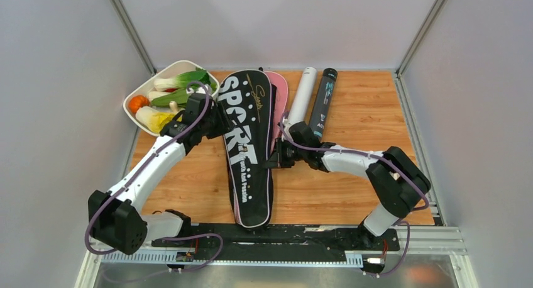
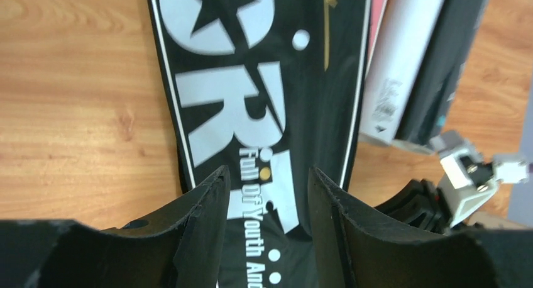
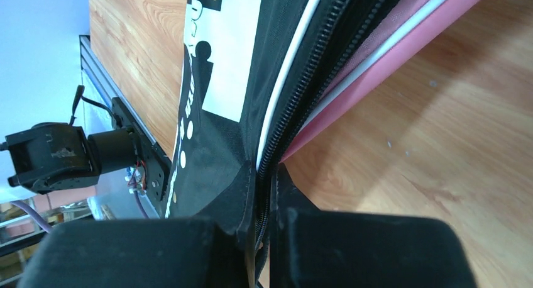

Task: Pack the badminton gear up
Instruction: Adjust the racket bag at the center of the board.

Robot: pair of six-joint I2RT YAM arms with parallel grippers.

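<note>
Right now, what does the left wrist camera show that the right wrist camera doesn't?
Only the left wrist view: the long white tube and long black tube lying side by side, and the left gripper open above white lettering. Only the right wrist view: the black zipper, clamped in the shut right gripper. Both: the black racket-shaped "SPORT" cover, the pink cover under it and the wooden table.

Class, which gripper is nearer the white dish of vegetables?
Left. The left gripper hovers over the black cover, just beside the dish; the right gripper pinches the cover's opposite edge, farther away.
</note>
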